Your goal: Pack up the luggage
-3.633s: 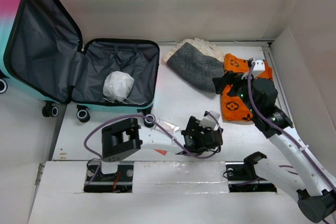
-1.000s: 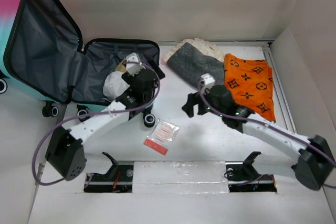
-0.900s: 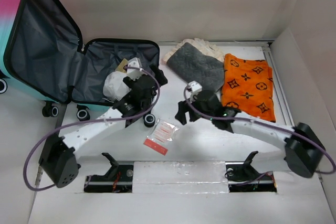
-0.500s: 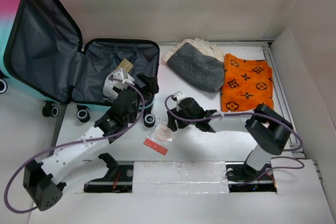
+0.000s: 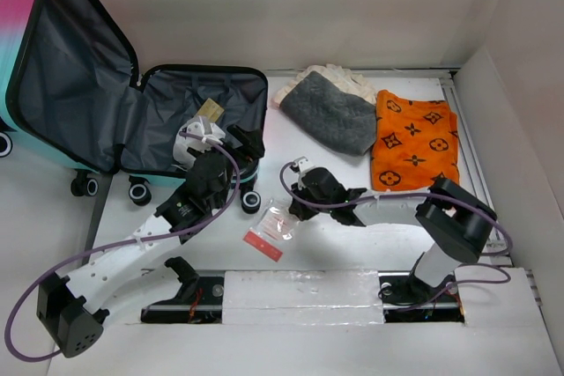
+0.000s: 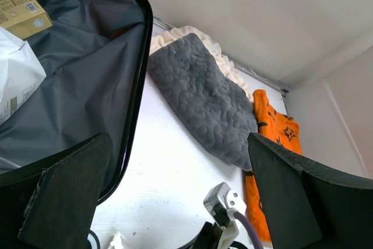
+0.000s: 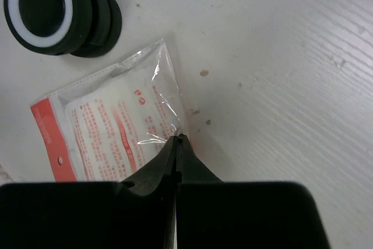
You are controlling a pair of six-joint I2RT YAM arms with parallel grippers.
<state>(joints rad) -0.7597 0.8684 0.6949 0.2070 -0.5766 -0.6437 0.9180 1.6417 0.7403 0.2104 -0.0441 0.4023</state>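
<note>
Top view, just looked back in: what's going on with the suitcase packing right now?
The right gripper is shut on the edge of the packet lying on the table beside the luggage. The left gripper hangs open and empty over its near rim. A white bag and a small box are inside; the grey cloth and orange cloth lie outside.

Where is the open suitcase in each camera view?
Top external: the luggage lies open at far left, lid raised.
Left wrist: its grey lining and black rim fill the upper left.
Right wrist: only one wheel, top left, above the packet.
Shared landmark: the grey towel, right of the rim in top and left wrist views.
</note>
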